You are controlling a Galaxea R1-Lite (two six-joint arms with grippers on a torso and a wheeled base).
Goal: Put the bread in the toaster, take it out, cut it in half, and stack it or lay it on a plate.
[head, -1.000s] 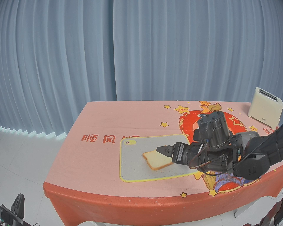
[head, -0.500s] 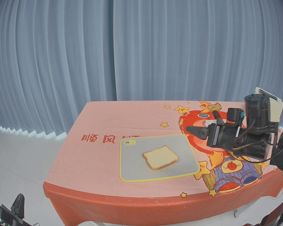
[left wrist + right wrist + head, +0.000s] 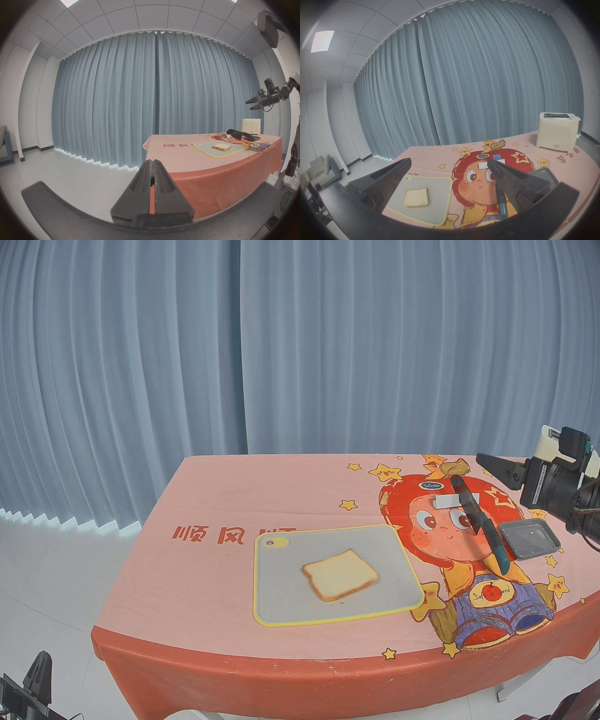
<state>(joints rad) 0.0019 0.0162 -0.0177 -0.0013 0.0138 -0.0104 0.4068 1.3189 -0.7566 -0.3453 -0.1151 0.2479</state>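
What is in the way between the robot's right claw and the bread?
Nothing I can see. The open right gripper hangs in the air. The knife lies flat on the table, lower than it and off to one side. The bread lies uncovered on the cutting board.

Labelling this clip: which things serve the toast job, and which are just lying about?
Job: tan bread slice, grey yellow-rimmed cutting board, black-bladed teal-handled knife, small grey square plate, cream toaster.
Lying about: white paper tag, pink cartoon tablecloth.
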